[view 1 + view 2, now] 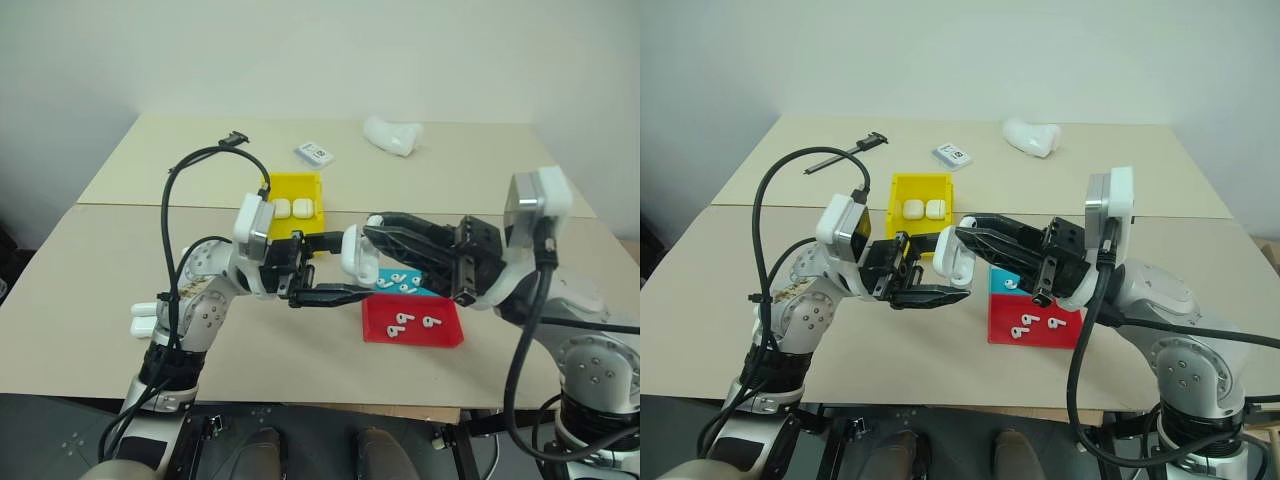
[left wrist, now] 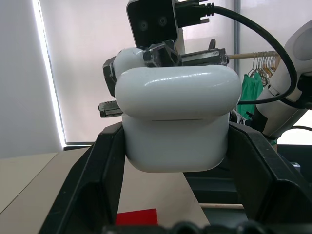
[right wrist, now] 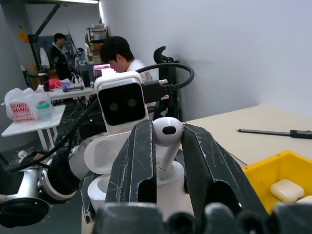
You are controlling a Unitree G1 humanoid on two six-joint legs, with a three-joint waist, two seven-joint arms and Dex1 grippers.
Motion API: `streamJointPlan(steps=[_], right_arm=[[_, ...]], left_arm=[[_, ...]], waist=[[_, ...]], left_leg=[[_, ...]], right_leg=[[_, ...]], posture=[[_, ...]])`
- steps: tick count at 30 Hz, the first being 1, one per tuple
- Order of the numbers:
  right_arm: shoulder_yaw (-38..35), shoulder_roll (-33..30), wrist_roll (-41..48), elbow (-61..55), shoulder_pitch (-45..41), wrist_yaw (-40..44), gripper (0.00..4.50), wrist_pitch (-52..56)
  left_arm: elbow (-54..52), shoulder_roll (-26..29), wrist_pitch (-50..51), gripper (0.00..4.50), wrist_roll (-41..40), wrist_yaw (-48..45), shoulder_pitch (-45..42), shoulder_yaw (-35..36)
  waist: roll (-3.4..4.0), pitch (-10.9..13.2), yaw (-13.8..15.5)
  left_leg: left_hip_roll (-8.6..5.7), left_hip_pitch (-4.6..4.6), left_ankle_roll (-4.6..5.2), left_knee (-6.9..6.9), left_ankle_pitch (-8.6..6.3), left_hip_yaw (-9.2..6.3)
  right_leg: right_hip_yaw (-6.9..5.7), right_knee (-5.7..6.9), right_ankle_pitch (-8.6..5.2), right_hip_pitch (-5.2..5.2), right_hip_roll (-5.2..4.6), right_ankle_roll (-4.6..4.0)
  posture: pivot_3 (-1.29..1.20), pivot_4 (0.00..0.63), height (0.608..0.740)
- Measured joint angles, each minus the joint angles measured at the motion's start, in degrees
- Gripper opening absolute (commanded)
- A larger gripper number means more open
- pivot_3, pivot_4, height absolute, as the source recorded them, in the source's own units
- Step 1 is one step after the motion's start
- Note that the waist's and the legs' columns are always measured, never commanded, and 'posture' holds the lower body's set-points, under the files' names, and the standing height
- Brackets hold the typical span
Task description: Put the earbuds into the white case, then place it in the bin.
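My left pincer (image 1: 318,291) is clamping the white case (image 1: 352,252), lid open, above the counter (image 1: 120,330), at 5 o'clock from the bin (image 1: 290,187), which is already holding two cases. My right pincer (image 3: 168,161) is pinching an earbud (image 3: 167,136) over the case's mouth. I am judging seating, closing and binning left. Whether another bud is sitting inside, I cannot tell.
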Motion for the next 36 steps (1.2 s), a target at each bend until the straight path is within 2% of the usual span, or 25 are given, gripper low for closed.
streamJointPlan(steps=[12, 13, 22, 29, 33, 36], right_arm=[[1.1, -1.5, -4.8, 0.1, 1.6, 4.0, 0.59, -3.3], [1.1, -1.8, -5.1, 0.1, 1.7, 4.5, 1.31, -3.6], [2.0, -3.3, -6.9, 1.4, 1.8, 7.8, 4.21, -4.8], [1.5, -4.0, -6.8, 3.0, 1.3, 7.2, 4.21, -4.8], [-2.1, -7.8, -7.2, 7.6, 0.4, 7.8, 4.21, -4.9], [-1.0, -15.1, -13.7, 13.4, -2.8, 11.8, 4.21, -5.6]], left_arm=[[0.0, -0.5, 0.0, 2.79, 1.1, 0.2, 0.0, -0.3], [0.0, -0.6, 0.0, 2.79, 1.1, 0.2, 0.0, -0.4], [1.1, -0.6, -0.1, 2.79, 1.3, -0.1, 0.0, -0.2], [1.0, -0.5, -0.2, 2.79, 1.3, 0.5, 0.0, 0.0], [0.9, 0.2, -0.2, 2.79, 1.2, 0.7, 0.0, 1.0], [0.9, 0.7, -1.2, 2.79, 1.3, 1.0, 0.1, 1.6]], waist=[[0.0, 0.0, 0.1], [0.0, 0.0, 0.1], [0.0, 0.0, 0.1], [-0.01, 0.0, 0.1], [-0.01, 0.0, 0.1], [0.0, 0.0, 0.0]], left_leg=[[0.0, -0.03, 0.0, -0.01, 0.0, 0.0], [0.0, -0.02, 0.0, -0.01, 0.0, 0.0], [0.0, -0.03, 0.0, -0.01, 0.0, 0.0], [-0.01, -0.04, 0.0, -0.01, 0.0, 0.0], [-0.01, -0.04, 0.0, -0.02, 0.0, 0.01], [-0.01, -0.04, 0.0, -0.03, 0.0, 0.04]], right_leg=[[-0.01, -0.05, 0.0, 0.0, -0.01, 0.01], [-0.01, -0.06, 0.0, 0.0, -0.01, 0.01], [-0.01, -0.06, 0.0, 0.0, -0.01, 0.01], [-0.01, -0.09, 0.0, 0.0, -0.02, 0.01], [-0.01, -0.11, 0.01, 0.0, -0.03, 0.01], [0.0, -0.14, 0.01, -0.02, -0.03, 0.0]], posture=[[0.0, 0.15, 0.74], [0.0, 0.15, 0.74], [0.0, 0.15, 0.74], [0.0, 0.15, 0.74], [0.0, 0.15, 0.74], [0.0, 0.15, 0.74]])
